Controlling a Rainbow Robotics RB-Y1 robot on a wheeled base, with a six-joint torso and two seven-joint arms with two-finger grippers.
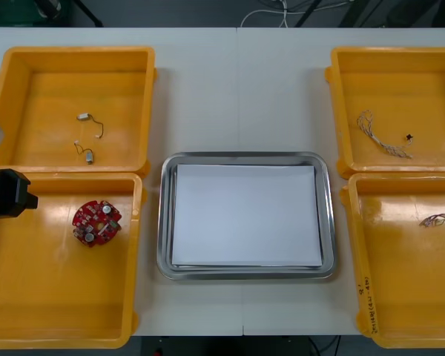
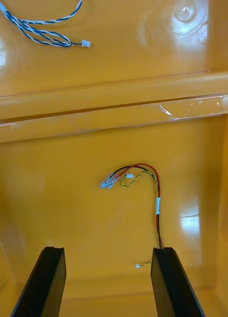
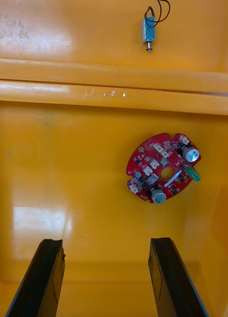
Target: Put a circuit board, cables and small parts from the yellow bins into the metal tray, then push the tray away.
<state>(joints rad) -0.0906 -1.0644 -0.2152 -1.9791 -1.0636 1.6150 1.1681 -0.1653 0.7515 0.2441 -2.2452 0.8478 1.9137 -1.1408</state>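
Circuit board point(image 3: 163, 168) is lying flat in the near left yellow bin point(image 1: 30, 297), ahead of the left claw point(image 3: 106, 277), which is standing apart; it should be advancing until it is straddling the board's edge. Right claw point(image 2: 108, 280), also apart, is hovering over a red and yellow cable point(image 2: 138, 183).

A light bench point(image 1: 208, 96), split by a thin seam point(image 1: 238, 111) running from far edge to near, carries everything. Beyond its far edge, pale cords point(image 1: 280, 13) lie on a dark floor point(image 1: 178, 11).

Bin floor point(image 3: 69, 173) open round circuit board point(image 3: 163, 167); bin rims point(image 3: 114, 89) beyond.
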